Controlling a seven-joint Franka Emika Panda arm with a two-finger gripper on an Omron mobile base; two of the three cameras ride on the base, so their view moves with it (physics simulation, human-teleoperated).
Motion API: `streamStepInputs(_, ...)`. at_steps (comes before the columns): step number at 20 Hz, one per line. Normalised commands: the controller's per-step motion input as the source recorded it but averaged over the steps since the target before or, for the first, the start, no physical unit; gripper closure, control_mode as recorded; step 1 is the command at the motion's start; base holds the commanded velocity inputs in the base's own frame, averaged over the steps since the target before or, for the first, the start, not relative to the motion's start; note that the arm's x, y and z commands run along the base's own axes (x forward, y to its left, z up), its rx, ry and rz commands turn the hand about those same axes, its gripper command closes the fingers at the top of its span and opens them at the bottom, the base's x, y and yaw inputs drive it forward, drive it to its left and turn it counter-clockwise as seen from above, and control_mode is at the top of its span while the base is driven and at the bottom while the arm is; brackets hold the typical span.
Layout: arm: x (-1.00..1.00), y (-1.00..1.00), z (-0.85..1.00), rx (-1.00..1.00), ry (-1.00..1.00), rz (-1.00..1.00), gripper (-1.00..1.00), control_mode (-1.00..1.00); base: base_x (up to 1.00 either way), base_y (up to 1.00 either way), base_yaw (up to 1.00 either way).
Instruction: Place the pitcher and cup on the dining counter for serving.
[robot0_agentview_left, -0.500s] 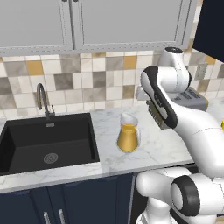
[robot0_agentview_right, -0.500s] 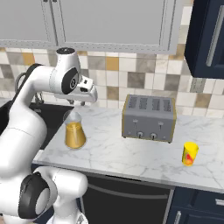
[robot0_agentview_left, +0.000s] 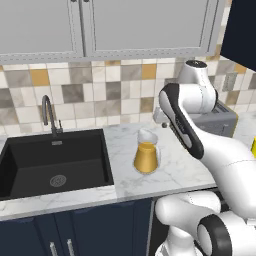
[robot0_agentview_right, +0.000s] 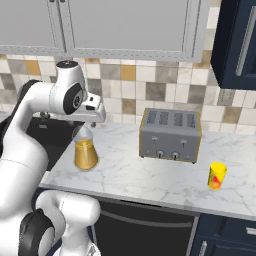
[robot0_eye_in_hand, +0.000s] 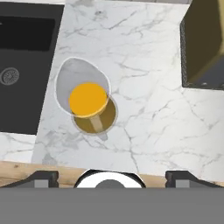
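The pitcher (robot0_agentview_left: 146, 155) stands upright on the marble worktop, clear glass above an amber-yellow body, between the sink and the toaster. It also appears in the right base view as the pitcher (robot0_agentview_right: 85, 151). My gripper (robot0_agentview_right: 93, 121) hangs just above it, pointing down. In the hand view the pitcher (robot0_eye_in_hand: 89, 104) lies left of centre. My gripper (robot0_eye_in_hand: 111, 176) is open, its tips wide apart with nothing between them. The cup (robot0_agentview_right: 217, 175), yellow with red blotches, stands alone on the worktop right of the toaster. The dining counter is out of view.
A black sink (robot0_agentview_left: 55, 160) with a dark faucet (robot0_agentview_left: 49, 115) lies left of the pitcher. A grey toaster (robot0_agentview_right: 170, 134) sits against the tiled wall between pitcher and cup. Grey wall cabinets (robot0_agentview_right: 125, 25) hang overhead.
The hand has come down slightly toward the pitcher. Pitcher and cup have not moved.
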Motion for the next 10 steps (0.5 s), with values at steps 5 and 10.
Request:
streamStepInputs(5, -0.12, 0.04, -0.59, -0.01, 0.00, 0.34, -1.00, -1.00, 0.00, 0.00, 0.00)
streamStepInputs(10, 0.03, 0.00, -0.57, 0.00, 0.00, 0.29, -1.00, -1.00, 0.00, 0.00, 0.00)
